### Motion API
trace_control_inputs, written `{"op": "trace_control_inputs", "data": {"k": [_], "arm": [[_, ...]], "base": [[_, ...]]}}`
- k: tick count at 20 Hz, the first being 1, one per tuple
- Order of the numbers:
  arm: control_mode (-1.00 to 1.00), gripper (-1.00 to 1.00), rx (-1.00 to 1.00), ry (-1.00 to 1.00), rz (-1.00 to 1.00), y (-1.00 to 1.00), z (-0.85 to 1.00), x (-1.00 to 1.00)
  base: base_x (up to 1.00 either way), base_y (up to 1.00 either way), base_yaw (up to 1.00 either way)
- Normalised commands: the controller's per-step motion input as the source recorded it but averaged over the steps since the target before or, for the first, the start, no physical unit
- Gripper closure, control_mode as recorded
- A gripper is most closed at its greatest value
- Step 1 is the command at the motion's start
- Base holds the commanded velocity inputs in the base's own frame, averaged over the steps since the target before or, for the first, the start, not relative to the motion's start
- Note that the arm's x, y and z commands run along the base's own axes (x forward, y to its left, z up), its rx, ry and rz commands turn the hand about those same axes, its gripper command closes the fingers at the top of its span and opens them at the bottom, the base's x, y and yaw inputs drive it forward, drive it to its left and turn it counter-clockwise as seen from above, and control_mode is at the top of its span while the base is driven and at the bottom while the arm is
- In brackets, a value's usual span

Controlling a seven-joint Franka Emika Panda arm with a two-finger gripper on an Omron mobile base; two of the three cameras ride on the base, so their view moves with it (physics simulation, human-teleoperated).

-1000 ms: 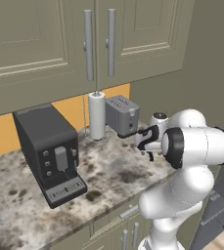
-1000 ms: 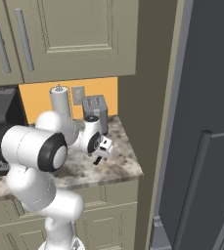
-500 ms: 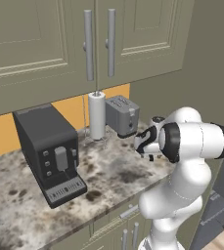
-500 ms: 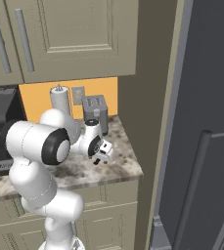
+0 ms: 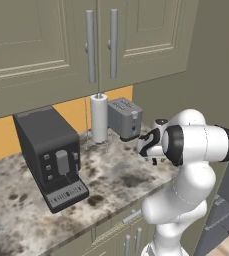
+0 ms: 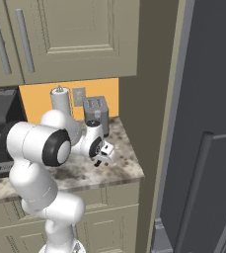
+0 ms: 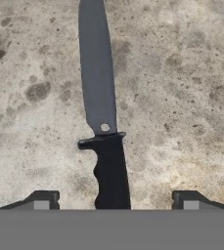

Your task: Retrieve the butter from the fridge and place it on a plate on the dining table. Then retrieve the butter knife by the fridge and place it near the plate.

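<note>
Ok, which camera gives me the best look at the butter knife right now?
The hand view: the butter knife lies flat on the speckled counter, handle between the two fingertips and blade running away. From both base cameras the arm covers that spot, so I can't make the knife out there.

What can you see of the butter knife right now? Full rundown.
In the hand view the butter knife lies flat on the speckled marble counter. It is all dark: a broad grey-black blade with a small hole near its base, a short cross guard, then a black contoured handle. The blade points away from the hand and runs off the top edge; the handle end is hidden at the bottom. The gripper sits over the handle, fingertips wide apart on either side, not touching it.
</note>
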Motion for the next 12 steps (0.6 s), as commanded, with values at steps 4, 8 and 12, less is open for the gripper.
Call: {"op": "trace_control_inputs", "data": {"k": [4,8,12], "arm": [[-1.00,1.00,0.00,0.00,0.00,0.00,-0.09,0.00],[-1.00,1.00,0.00,0.00,0.00,0.00,-0.11,0.01],[-1.00,1.00,0.00,0.00,0.00,0.00,-0.16,0.03]], "base": [[0.00,0.00,0.00],[0.00,0.00,0.00],[0.00,0.00,0.00]]}}
